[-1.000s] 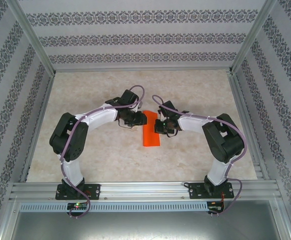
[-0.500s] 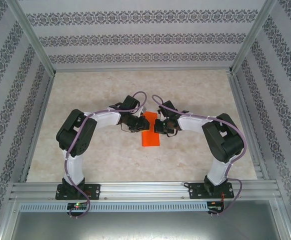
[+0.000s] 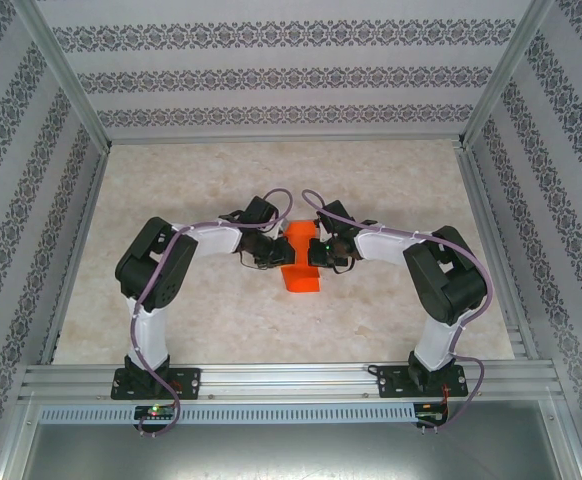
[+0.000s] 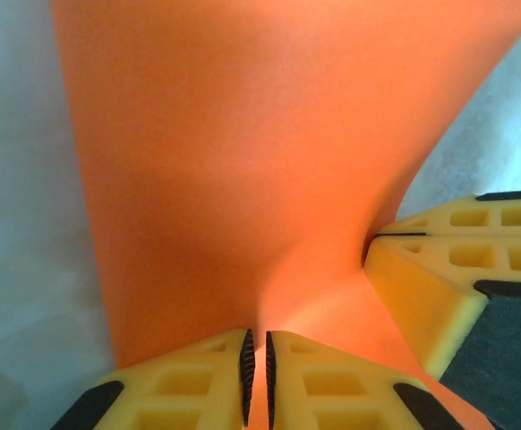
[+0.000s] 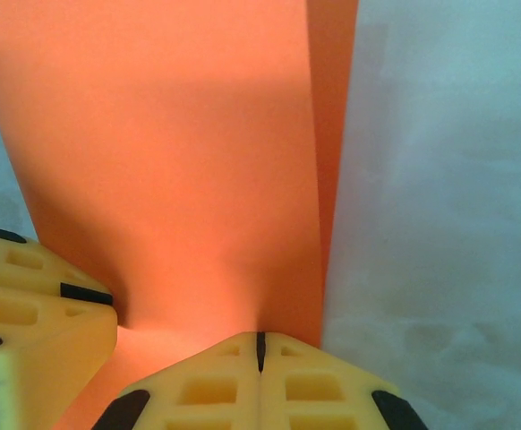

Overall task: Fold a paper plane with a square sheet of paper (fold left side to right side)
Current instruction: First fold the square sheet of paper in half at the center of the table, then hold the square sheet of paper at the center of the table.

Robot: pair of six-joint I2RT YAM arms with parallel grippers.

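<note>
The orange square sheet of paper [image 3: 300, 264] lies folded into a narrow strip at the table's middle, its near end curling up. My left gripper [image 3: 277, 256] is at its left edge and my right gripper [image 3: 316, 254] at its right edge. In the left wrist view the paper [image 4: 243, 161] rises in a curve from my left gripper [image 4: 257, 339], whose jaws are shut on it with a thin slit between them. The right fingers [image 4: 448, 278] meet the paper's right edge. In the right wrist view my right gripper [image 5: 260, 339] is shut on the paper [image 5: 171, 152], with a second layer along the right.
The pale marbled tabletop [image 3: 201, 180] lies open around the paper. Aluminium frame rails [image 3: 281, 378] run along the near edge and up both sides. Patterned walls close off the back and sides.
My left arm has come down to the paper and its jaws have closed on the left edge. The paper still looks about as long, with its near end lifted. The right arm has stayed put.
</note>
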